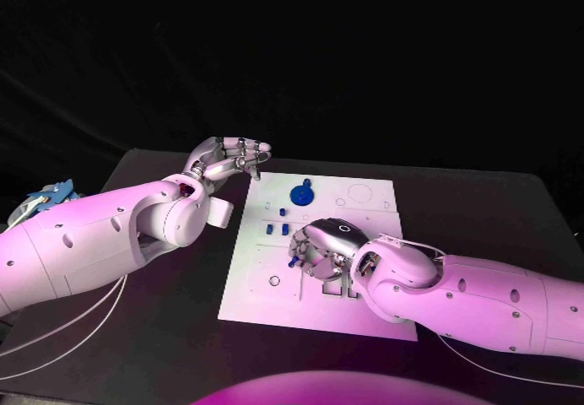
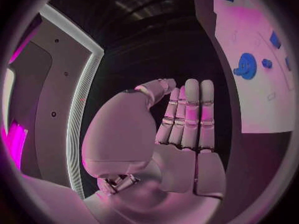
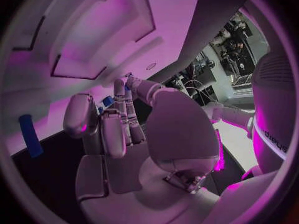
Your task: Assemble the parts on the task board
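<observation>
The white task board [image 1: 365, 190] lies mid-table. A blue gear [image 1: 300, 194] stands near its far edge, also in the left wrist view as the gear [image 2: 246, 65]. Small blue parts [image 1: 276, 228] sit just nearer than it. My right hand [image 1: 322, 249] hovers low over the board's middle, fingers pointing down. In the right wrist view the thumb and fingertips [image 3: 124, 92] meet on a small blue part [image 3: 127, 86]. Another blue part [image 3: 30, 134] lies on the board beside them. My left hand [image 1: 231, 159] hangs by the board's far left corner, fingers [image 2: 190, 109] straight, holding nothing.
The black table [image 1: 487, 202] extends beyond the board on both sides. White cables [image 1: 73, 329] trail over its near left. A blue-and-white object [image 1: 46, 197] sits past the table's left edge. Recessed cut-outs [image 1: 338, 291] mark the board near my right arm.
</observation>
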`<state>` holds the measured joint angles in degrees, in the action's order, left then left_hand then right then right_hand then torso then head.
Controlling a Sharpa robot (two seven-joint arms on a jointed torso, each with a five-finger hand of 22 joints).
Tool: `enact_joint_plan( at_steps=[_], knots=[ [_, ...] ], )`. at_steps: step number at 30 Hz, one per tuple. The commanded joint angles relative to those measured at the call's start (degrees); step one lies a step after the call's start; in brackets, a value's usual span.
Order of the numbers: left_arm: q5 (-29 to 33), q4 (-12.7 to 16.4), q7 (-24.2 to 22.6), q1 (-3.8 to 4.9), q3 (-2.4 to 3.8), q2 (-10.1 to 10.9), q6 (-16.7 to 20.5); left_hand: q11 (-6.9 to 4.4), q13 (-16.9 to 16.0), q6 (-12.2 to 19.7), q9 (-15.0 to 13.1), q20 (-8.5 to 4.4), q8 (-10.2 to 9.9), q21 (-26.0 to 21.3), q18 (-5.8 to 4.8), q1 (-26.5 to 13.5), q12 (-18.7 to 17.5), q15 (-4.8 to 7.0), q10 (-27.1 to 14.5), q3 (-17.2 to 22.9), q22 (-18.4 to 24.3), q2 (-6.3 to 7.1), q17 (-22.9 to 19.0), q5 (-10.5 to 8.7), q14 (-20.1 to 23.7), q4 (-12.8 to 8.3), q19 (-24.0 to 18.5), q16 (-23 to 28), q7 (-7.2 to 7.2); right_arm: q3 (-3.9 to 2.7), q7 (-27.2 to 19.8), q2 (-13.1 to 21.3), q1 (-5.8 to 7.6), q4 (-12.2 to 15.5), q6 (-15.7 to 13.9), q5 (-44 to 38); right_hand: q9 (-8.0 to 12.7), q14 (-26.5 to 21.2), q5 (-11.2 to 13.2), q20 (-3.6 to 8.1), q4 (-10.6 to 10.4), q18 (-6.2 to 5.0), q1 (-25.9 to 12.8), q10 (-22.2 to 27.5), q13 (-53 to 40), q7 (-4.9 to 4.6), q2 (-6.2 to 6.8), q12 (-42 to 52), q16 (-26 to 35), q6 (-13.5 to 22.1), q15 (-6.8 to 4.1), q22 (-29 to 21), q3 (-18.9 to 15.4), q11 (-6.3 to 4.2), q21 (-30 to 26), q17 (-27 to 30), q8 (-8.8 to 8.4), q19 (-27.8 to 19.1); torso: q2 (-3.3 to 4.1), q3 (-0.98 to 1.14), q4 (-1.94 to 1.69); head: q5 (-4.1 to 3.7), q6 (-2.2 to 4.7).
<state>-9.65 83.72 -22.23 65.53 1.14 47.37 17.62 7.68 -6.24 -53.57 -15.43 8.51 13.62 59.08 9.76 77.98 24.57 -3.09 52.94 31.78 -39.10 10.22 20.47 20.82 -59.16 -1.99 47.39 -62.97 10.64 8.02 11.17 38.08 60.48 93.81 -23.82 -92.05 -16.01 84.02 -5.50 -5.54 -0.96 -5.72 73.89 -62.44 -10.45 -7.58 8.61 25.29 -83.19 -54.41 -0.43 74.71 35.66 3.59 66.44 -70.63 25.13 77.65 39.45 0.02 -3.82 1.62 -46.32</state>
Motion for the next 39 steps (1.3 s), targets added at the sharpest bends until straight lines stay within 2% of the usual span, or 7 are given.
enact_joint_plan(
  at_steps=[1, 12, 18, 24, 39],
  knots=[
    [0.3, 0.0, -0.1, 0.04, 0.05, -0.1, -0.3, -0.03, 0.1, 0.0, -0.1, 0.00, -0.3, 0.2, 0.70, -0.1, -0.2, -0.07, -0.4, -0.1, -0.1, -0.10, -0.1, 0.07, 0.2, -0.2, -0.5, 0.2, 0.30, 0.02, 0.6, -0.1, -0.07, 0.0, -0.7, -1.0, -0.1, 1.9, 0.2, 0.17, -0.2, 0.35, -0.1, -0.3, 0.1, -0.03, -0.28, -0.2, 0.2, -0.4, -0.25, 0.1, 0.2, -0.04, 0.0, -0.1, 0.18, 0.2, -0.01, -0.02, 0.04, 0.02, 0.00],
    [0.3, -0.1, 0.3, 0.04, 0.05, -0.1, -0.5, -0.01, 0.1, 0.1, -0.1, 0.04, -0.3, 0.2, 0.71, -0.2, -0.2, -0.10, -0.5, -0.2, -0.1, -0.11, -0.1, 0.07, 0.2, -0.1, -0.5, 0.1, 0.31, 0.01, 0.0, 0.8, -0.07, 1.1, -1.3, -1.0, -0.1, 1.9, 0.2, 0.17, -0.2, 0.36, -0.1, -0.4, 0.1, -0.04, -0.28, -0.3, 0.2, -0.4, -0.26, 0.2, 0.2, -0.04, 0.1, -0.1, 0.18, 0.2, -0.03, -0.02, 0.01, 0.05, -0.05],
    [0.3, -0.2, 0.4, 0.04, 0.05, -0.1, -0.6, 0.00, 0.1, 0.1, -0.1, 0.06, -0.3, 0.2, 0.71, -0.2, -0.2, -0.11, -0.6, -0.2, -0.1, -0.09, -0.1, 0.07, 0.2, -0.1, -0.5, 0.1, 0.30, 0.01, 0.3, 1.1, -0.06, 2.0, -0.3, -1.7, -0.1, 1.9, 0.2, 0.18, -0.2, 0.37, -0.1, -0.4, 0.1, -0.04, -0.27, -0.3, 0.2, -0.4, -0.26, 0.2, 0.2, -0.03, 0.1, -0.1, 0.19, 0.2, -0.04, 0.03, 0.03, 0.06, -0.09],
    [0.3, -0.2, 0.5, 0.04, 0.05, -0.1, -0.7, 0.00, 0.1, 0.1, -0.1, 0.06, -0.3, 0.2, 0.71, -0.2, -0.2, -0.11, -0.6, -0.2, -0.1, -0.09, -0.1, 0.07, 0.2, -0.1, -0.5, 0.1, 0.30, 0.01, 1.8, 1.1, -0.05, 2.7, 1.6, -4.0, -0.2, 1.9, 0.2, 0.18, -0.2, 0.40, -0.2, -0.4, 0.1, -0.06, -0.16, -0.3, 0.2, -0.4, -0.25, 0.3, 0.1, 0.00, 0.2, -0.1, 0.20, 0.3, 0.00, 0.01, -0.02, 0.09, -0.14],
    [0.3, -0.3, 0.8, 0.04, 0.05, 0.0, -0.8, 0.02, 0.2, 0.1, -0.1, 0.08, -0.3, 0.2, 0.72, -0.2, -0.2, -0.13, -0.7, -0.2, -0.1, -0.09, -0.1, 0.06, 0.2, -0.1, -0.6, 0.1, 0.31, -0.02, 6.8, 1.0, -0.03, 4.7, 1.8, -10.8, -0.2, 1.9, 0.2, 0.17, -0.5, 0.49, -0.6, -0.5, 0.1, -0.07, -0.07, -0.4, 0.2, -0.4, -0.22, 0.6, -0.1, 0.03, 0.6, 0.0, 0.20, 0.5, -0.04, -0.03, -0.02, 0.11, -0.25]
  ],
)
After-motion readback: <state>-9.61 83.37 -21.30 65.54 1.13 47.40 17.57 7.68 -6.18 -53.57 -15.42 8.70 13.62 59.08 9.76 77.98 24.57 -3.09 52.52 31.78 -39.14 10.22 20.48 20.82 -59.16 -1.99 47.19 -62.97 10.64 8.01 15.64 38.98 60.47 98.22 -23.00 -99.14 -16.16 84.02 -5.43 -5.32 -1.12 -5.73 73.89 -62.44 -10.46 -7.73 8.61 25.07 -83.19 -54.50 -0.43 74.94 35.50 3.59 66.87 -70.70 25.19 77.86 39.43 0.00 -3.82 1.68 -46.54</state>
